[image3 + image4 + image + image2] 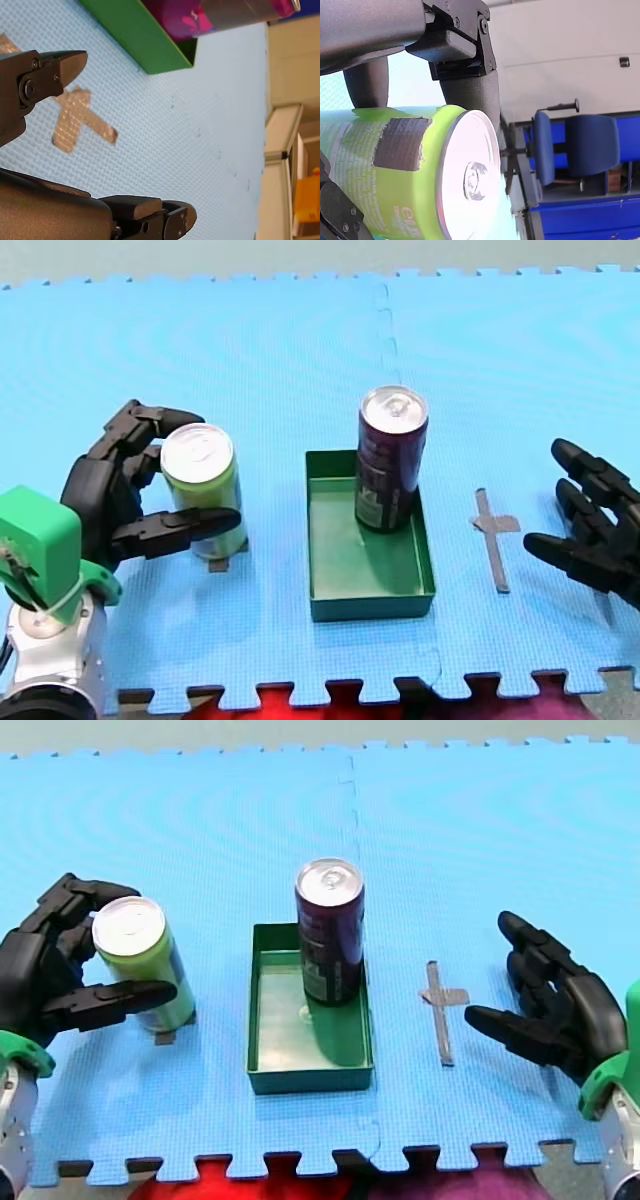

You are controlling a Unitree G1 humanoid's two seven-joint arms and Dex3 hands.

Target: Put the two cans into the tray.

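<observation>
A light green can [203, 502] stands upright on the blue mat, left of the tray, over a grey tape mark [218, 565]. My left hand [210, 468] is shut on it, fingers behind and thumb in front. The second wrist view shows this can [395, 175] close up between that hand's fingers [470, 95], with a strip of grey tape on its side. A dark purple can [392, 460] stands upright in the far part of the green tray [372, 590]. My right hand [548, 495] is over the mat to the right of the tray, holding nothing.
A grey tape cross [495, 530] lies on the mat between the tray and my right hand; the first wrist view shows the cross [80, 117] near a tray corner [135, 35]. The mat's jagged front edge [330, 690] runs close to me.
</observation>
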